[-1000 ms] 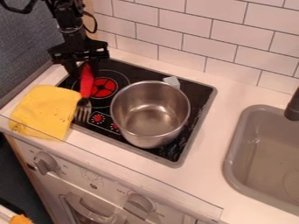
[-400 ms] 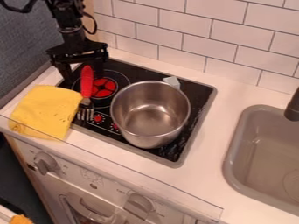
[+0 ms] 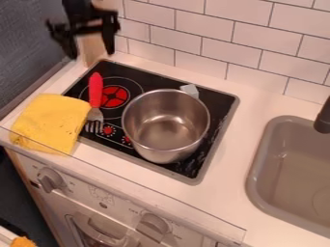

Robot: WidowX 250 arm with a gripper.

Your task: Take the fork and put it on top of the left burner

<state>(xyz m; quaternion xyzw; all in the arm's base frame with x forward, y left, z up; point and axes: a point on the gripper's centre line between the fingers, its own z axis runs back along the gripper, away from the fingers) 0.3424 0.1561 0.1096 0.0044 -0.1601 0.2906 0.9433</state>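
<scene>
Fork handle (image 3: 95, 90) red; burner (image 3: 115, 101) red; cloth (image 3: 48, 123) yellow; sink (image 3: 254, 176) grey.

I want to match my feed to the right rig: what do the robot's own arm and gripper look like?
The black robot arm is dark all over, and I can make out no coloured markings on it. The black two-finger gripper has a wide body like a crossbar, with blocky, notched outer ends and two slim fingers that narrow toward their tips.
</scene>
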